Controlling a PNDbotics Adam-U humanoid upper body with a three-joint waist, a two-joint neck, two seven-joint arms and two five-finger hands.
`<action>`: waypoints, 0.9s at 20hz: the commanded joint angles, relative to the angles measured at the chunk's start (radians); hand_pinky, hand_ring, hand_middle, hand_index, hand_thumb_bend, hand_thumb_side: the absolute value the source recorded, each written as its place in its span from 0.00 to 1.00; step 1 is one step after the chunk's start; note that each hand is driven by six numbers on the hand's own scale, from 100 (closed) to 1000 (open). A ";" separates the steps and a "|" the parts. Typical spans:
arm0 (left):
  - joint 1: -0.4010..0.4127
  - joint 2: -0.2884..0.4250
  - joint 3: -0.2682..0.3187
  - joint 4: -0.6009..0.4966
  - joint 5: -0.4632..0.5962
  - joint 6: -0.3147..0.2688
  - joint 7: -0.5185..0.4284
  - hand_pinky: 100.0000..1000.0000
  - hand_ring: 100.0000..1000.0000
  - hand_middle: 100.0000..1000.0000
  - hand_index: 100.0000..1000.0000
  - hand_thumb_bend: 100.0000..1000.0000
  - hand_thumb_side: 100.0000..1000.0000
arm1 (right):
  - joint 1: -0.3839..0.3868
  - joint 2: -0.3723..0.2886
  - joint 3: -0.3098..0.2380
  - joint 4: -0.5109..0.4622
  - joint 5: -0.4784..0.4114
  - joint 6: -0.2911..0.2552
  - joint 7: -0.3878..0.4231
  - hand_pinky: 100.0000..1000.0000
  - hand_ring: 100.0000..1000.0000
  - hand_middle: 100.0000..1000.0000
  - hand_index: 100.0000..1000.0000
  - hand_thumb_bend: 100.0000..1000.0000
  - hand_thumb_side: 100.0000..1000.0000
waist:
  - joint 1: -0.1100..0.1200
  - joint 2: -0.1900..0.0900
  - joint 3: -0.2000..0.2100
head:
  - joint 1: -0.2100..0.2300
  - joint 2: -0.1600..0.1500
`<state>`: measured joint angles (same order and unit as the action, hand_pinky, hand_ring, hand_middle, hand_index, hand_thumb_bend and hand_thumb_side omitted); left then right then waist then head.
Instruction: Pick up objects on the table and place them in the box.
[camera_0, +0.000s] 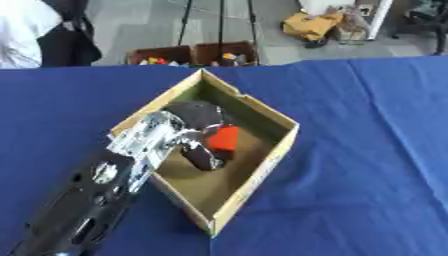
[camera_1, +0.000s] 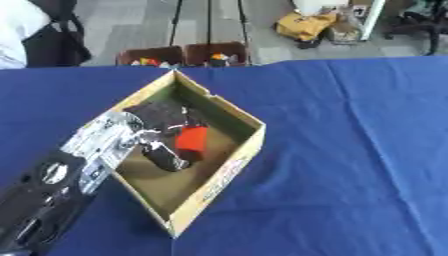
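Red object (camera_0: 223, 138), tan box (camera_0: 278, 148), blue tablecloth (camera_0: 367, 150)

From here I see my left hand (camera_1: 162, 145) reaching over the near-left wall of the cardboard box (camera_1: 229, 165), which sits cornerwise on the blue-covered bench (camera_1: 350, 150). The fingers are curled down inside the box around a red object (camera_1: 192, 139); I can't make out what it is. Beyond the bench's far edge, two brown crates (camera_1: 179, 54) with small colourful items stand on the floor.
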<state>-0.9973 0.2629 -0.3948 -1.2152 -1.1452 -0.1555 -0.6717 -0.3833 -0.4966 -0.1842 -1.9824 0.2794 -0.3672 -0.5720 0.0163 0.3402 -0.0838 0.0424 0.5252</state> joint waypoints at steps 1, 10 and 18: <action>-0.002 0.007 0.004 0.015 -0.036 -0.025 -0.062 0.76 0.90 0.95 1.00 0.63 0.67 | -0.009 -0.016 -0.009 -0.018 -0.003 -0.001 -0.002 0.76 0.72 0.78 0.79 0.00 0.72 | 0.009 -0.020 0.000 | 0.001 -0.013; -0.008 0.029 0.054 -0.108 -0.004 0.005 -0.042 0.76 0.91 0.95 1.00 0.61 0.81 | -0.008 -0.015 -0.010 -0.018 -0.003 0.001 -0.001 0.76 0.72 0.78 0.78 0.00 0.71 | 0.008 -0.025 0.008 | -0.008 -0.012; -0.006 0.130 0.189 -0.468 0.263 0.215 0.383 0.57 0.76 0.76 0.90 0.36 0.96 | -0.002 -0.019 -0.015 -0.018 0.002 0.004 -0.008 0.76 0.72 0.78 0.79 0.00 0.71 | 0.007 -0.027 0.023 | -0.030 -0.004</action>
<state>-0.9862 0.3574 -0.2341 -1.6222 -0.9260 0.0305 -0.3528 -0.3781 -0.4963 -0.1878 -1.9824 0.2791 -0.3643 -0.5772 0.0163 0.3401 -0.0602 0.0170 0.5222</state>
